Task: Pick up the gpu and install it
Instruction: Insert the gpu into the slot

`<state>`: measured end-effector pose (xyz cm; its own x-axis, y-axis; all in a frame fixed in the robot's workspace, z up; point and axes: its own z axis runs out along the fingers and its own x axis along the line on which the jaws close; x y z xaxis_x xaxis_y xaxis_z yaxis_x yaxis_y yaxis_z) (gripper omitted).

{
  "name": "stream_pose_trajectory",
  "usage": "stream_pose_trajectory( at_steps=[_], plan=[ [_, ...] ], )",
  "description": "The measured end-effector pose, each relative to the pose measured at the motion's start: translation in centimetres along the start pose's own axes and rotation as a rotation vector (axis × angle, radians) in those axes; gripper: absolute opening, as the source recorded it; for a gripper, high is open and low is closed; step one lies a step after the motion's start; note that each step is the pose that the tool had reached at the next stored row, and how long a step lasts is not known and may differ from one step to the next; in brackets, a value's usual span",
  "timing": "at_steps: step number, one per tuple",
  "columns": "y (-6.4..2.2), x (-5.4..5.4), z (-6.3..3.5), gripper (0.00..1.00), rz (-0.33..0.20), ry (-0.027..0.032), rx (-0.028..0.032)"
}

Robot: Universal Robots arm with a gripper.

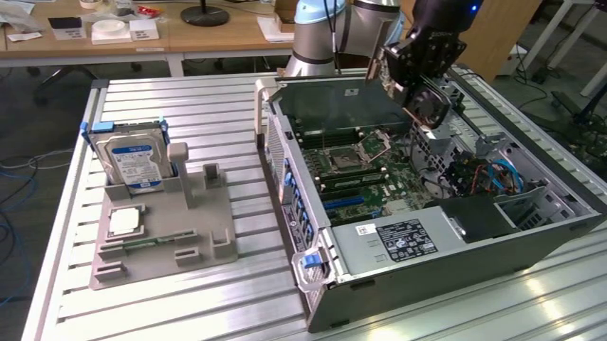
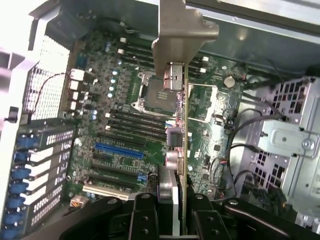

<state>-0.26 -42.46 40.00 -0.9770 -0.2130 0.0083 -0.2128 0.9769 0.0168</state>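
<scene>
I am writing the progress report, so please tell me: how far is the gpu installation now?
Done: the gpu is picked up; the claw is shut on it. In hand: it hangs over the open computer case, above the motherboard, apparently touching no slot. Left: seating it; the blue slot is empty.

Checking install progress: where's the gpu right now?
The gpu is clamped in the gripper, hanging above the open computer case over its motherboard, toward the exterior view's upper right.
</scene>
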Motion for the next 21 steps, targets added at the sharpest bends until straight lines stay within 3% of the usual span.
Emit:
stream_pose_trajectory(
  at_steps=[21],
  plan=[
    [-0.01,0.0,0.0,0.28,-0.286,0.0048,0.0024]
  ],
)
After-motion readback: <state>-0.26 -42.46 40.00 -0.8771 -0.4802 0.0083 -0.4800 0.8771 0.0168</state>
